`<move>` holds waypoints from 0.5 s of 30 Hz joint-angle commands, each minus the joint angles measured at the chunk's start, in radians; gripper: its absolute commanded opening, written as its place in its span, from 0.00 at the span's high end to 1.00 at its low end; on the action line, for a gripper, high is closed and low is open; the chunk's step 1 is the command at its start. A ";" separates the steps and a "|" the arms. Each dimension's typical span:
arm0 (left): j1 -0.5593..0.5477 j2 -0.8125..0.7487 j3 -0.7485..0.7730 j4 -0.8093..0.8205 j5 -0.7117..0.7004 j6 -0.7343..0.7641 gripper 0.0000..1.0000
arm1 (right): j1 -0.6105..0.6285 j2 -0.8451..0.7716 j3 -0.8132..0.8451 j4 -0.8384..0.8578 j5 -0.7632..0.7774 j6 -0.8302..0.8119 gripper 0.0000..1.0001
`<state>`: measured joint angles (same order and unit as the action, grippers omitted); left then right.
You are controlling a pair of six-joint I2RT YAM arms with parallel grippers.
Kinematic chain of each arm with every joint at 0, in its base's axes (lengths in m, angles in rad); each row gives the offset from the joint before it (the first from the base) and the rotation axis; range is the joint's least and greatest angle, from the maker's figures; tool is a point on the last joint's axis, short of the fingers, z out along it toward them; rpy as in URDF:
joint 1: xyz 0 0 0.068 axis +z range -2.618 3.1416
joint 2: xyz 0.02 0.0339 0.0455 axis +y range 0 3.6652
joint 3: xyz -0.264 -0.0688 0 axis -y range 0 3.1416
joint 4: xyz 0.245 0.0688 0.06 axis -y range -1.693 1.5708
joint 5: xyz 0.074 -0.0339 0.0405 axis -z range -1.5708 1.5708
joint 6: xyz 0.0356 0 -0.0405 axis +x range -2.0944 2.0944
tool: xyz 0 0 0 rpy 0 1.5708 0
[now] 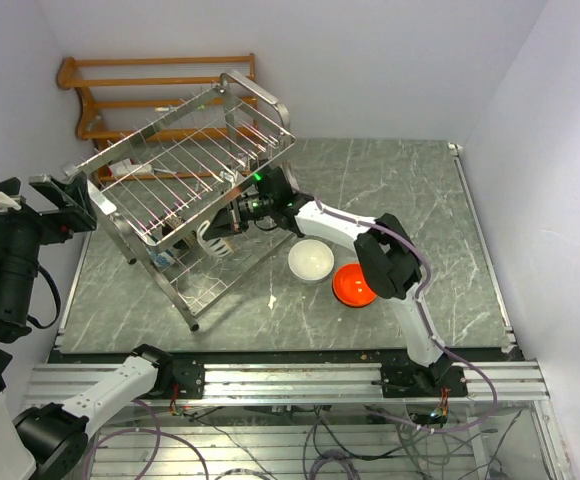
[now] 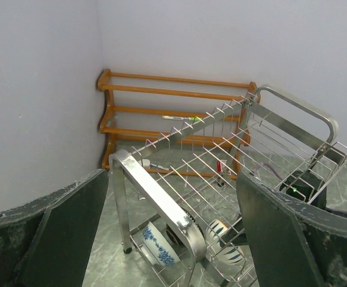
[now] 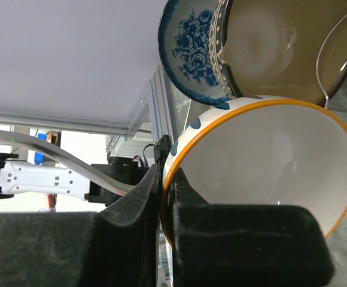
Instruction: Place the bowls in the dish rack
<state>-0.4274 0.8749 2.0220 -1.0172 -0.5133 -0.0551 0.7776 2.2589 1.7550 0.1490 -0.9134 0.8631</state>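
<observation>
Now right gripper [image 3: 166, 186] clenched on orange-rimmed blue-spotted white bowl [image 3: 263, 167]; left gripper [image 2: 173, 234] wide open.

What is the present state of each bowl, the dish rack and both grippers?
dish rack: standing, partly loaded.
blue-and-white bowl: on edge in its lower tier.
tan bowl: on edge beside it.
spotted orange-rimmed bowl: held by its rim, lower tier.
white bowl: on the table, unloaded.
orange-red bowl: on the table, unloaded.
left gripper: open, empty.
right gripper: shut on the spotted orange-rimmed bowl.
</observation>
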 commanded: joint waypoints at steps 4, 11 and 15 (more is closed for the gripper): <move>-0.005 0.012 -0.021 0.043 -0.013 0.025 0.01 | -0.031 0.015 0.066 0.000 0.033 -0.065 1.00; -0.005 0.016 -0.031 0.051 -0.010 0.030 0.01 | -0.046 0.061 0.136 0.025 0.048 -0.058 1.00; -0.005 0.013 -0.046 0.055 -0.014 0.037 0.01 | -0.058 0.088 0.177 0.059 0.077 -0.041 1.00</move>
<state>-0.4274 0.8783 1.9919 -0.9966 -0.5148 -0.0391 0.7540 2.3299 1.8668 0.1303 -0.8703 0.8162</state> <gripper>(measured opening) 0.991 0.040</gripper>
